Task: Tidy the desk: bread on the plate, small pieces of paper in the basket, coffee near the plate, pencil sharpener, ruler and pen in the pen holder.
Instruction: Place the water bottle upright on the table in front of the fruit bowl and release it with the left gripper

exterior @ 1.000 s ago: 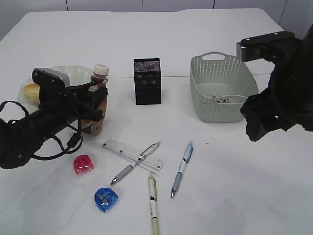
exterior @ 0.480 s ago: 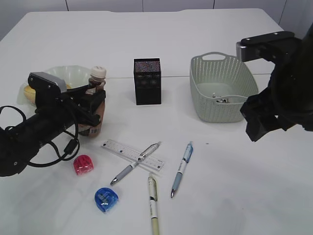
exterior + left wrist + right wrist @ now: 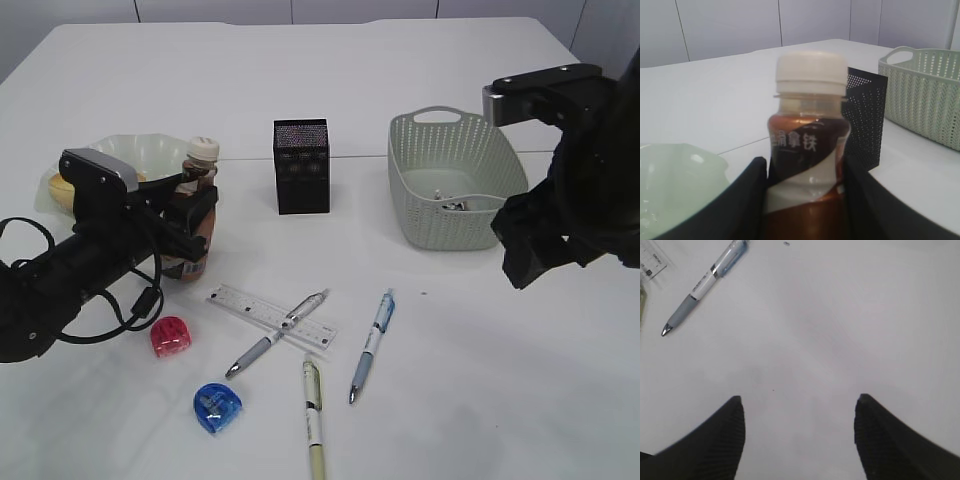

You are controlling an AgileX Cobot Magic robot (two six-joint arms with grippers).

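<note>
White desk (image 3: 420, 70) carries, front to back, two plastic sharpeners, blue (image 3: 217, 407) and red (image 3: 171, 336), three pens around one clear ruler (image 3: 270, 314), then the brown coffee bottle (image 3: 194, 215) standing between the left gripper's (image 3: 190, 218) closed-in fingers beside the green plate (image 3: 140, 155), while the right gripper (image 3: 799, 437) hangs released.
</note>
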